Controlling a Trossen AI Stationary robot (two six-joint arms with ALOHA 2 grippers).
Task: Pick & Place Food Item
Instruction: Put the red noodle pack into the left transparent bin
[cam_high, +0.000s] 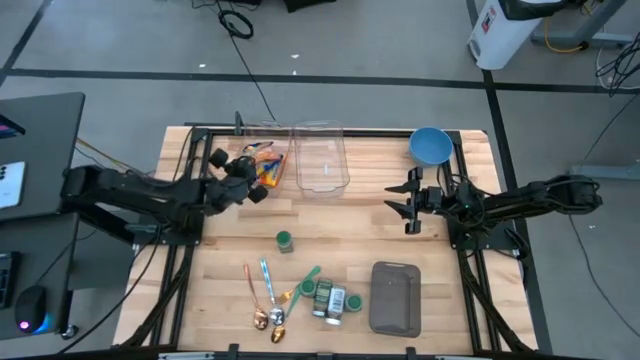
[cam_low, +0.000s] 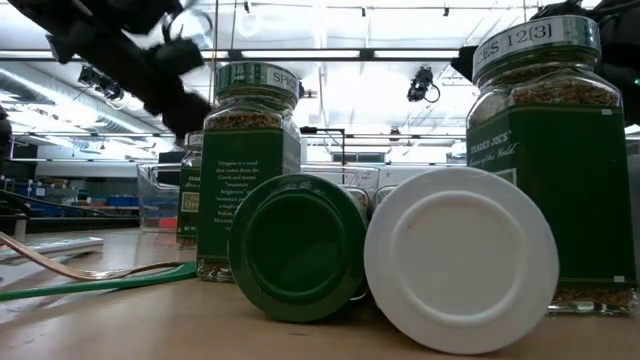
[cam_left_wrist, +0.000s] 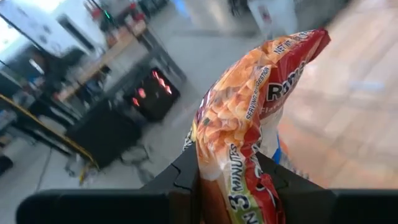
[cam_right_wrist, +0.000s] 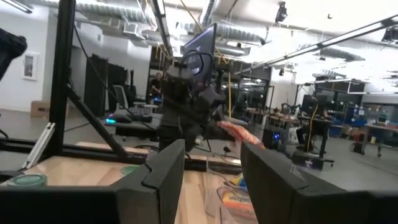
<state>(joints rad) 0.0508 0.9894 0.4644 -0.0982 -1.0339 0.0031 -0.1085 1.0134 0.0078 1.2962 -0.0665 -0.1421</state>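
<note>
Nearest the low camera we see a green-capped jar and a white-capped jar lying on their sides, touching each other, with two green-labelled spice jars standing just behind them; the right-hand jar reads Trader Joe's. A green-handled spoon lies on the wooden table to their left.

From above, we find these jars near the table's front edge, between a cluster of spoons and a grey lidded tray. A separate green-lidded spice jar stands alone toward the middle.

Our left gripper is raised at the back left of the table, clamped on an orange snack packet; in the left wrist view the packet stands up between the dark fingers, its print reading "3 minutes". More colourful packets fill a clear container right beside that gripper, and a second clear container stands empty-looking next to it.

Our right gripper waits over the right side of the table, fingers apart and holding nothing, near a blue bowl at the back right corner.
</note>
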